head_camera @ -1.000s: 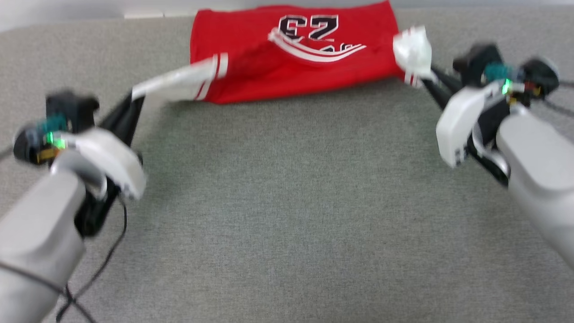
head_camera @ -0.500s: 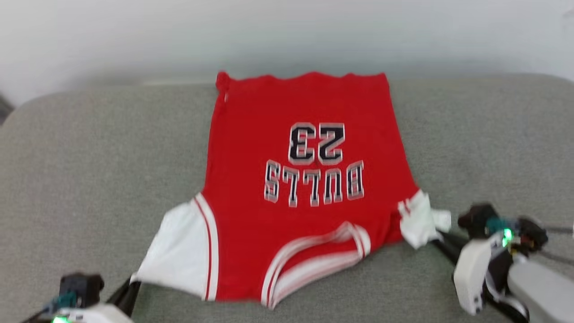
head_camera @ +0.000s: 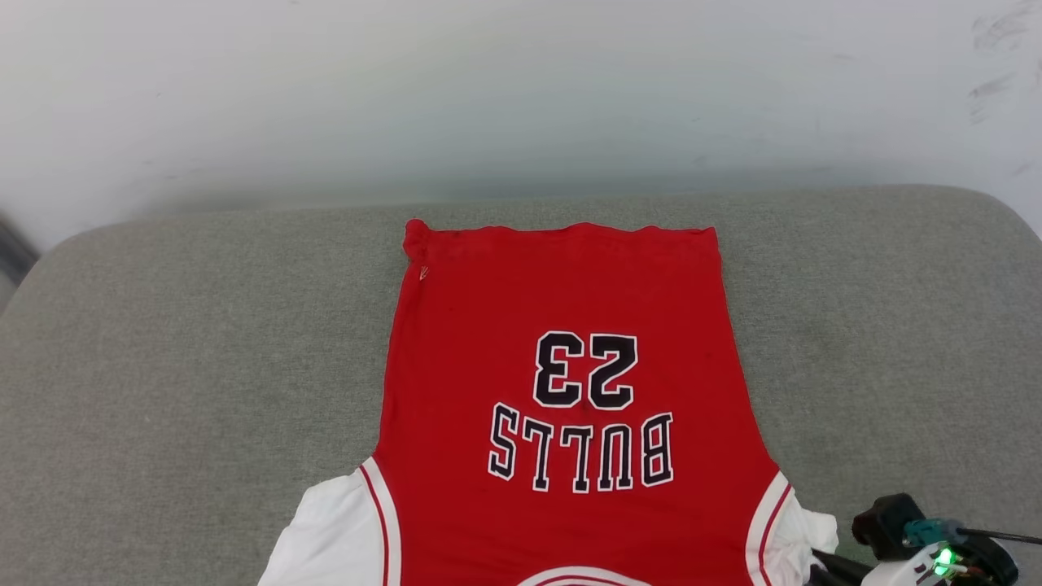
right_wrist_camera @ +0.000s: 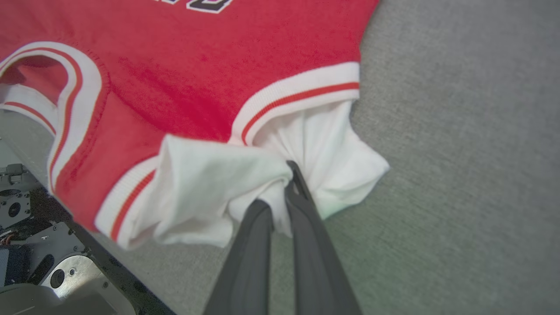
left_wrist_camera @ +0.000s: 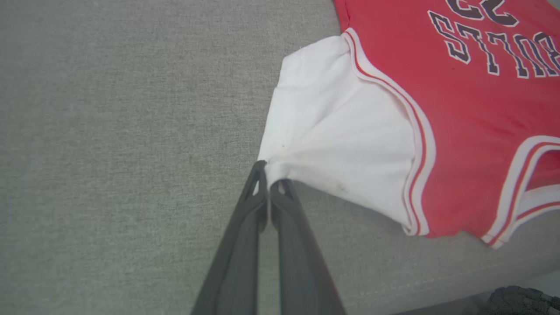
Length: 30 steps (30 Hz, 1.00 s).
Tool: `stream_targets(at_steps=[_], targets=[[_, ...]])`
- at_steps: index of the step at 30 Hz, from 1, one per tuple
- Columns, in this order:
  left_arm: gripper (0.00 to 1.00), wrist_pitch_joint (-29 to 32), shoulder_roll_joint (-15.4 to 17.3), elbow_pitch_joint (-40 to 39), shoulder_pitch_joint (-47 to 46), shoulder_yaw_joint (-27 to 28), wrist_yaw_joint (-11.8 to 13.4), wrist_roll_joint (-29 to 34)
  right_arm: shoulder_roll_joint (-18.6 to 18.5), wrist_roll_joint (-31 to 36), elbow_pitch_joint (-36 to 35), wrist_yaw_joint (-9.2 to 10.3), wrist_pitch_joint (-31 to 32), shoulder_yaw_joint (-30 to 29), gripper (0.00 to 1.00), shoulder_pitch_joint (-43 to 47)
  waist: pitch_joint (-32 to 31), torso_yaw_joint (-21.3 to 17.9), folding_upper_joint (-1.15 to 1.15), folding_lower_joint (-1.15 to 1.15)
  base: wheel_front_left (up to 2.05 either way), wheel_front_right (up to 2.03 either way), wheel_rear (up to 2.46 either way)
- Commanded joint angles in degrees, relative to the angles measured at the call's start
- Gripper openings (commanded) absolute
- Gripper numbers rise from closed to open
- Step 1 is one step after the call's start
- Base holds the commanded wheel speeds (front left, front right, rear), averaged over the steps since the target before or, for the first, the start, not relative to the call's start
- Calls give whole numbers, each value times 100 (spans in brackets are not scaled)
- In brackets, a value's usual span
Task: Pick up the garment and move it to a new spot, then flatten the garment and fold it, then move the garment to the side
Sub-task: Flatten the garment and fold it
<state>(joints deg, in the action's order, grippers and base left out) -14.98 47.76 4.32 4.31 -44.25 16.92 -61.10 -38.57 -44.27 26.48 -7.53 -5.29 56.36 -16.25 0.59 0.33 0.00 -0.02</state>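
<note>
The garment (head_camera: pixel 562 309) is a red jersey lying spread on the grey surface, print side up. "BULLS 23" reads upside down from the head view, the hem is far and the collar near. In the left wrist view my left gripper (left_wrist_camera: pixel 267 177) is shut on the outer edge of one white sleeve (left_wrist_camera: pixel 332 144), pulled into a point. In the right wrist view my right gripper (right_wrist_camera: pixel 285 186) is shut on the other white sleeve (right_wrist_camera: pixel 210 183), which is bunched around the fingers. My right wrist (head_camera: pixel 928 545) shows low at the right of the head view.
The grey cushioned surface (head_camera: pixel 163 366) extends wide on both sides of the jersey, with rounded far corners. A white wall (head_camera: pixel 488 98) stands behind it. The surface's near edge (left_wrist_camera: pixel 437 284) runs just below the collar. Metal parts of my base (right_wrist_camera: pixel 52 271) lie past that edge.
The head camera has shifted, so the whole picture moved. The jersey, folded over a second ago, now lies spread with its full print showing. Both grippers still hold the sleeves, drawn to the near edge.
</note>
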Motion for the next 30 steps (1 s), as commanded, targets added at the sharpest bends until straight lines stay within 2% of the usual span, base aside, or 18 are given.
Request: stream_targets(at_steps=[1,8,13,17,20,24,30], targets=[[0,-28,-10,-37,22,23,42,52,-13,46,-31,8,53,-137,100,51,-5,-8,0,2,0,0,0],[0,-28,-2,-265,-54,87,131,241,-135,645,-410,7,244,-1202,100,-44,14,-43,0,2,0,0,0],[0,-29,0,-509,-132,171,267,457,-232,1049,-932,7,433,-2364,100,-403,126,16,0,2,0,0,0],[0,-29,46,-699,-261,189,387,667,-196,1378,-1424,7,788,-3199,100,-821,305,139,0,2,0,0,0],[0,-29,40,-857,-379,223,454,782,-145,1452,-1681,7,1227,-3570,100,-1271,535,257,0,2,0,0,0],[0,-29,-10,-1072,-628,242,524,965,-234,1379,-1687,7,2080,-3561,100,-2076,945,454,0,2,0,0,0],[0,-28,-100,-1288,-1012,266,528,1250,-408,934,-1395,7,4066,-3011,100,-3389,1648,776,0,2,0,0,0]])
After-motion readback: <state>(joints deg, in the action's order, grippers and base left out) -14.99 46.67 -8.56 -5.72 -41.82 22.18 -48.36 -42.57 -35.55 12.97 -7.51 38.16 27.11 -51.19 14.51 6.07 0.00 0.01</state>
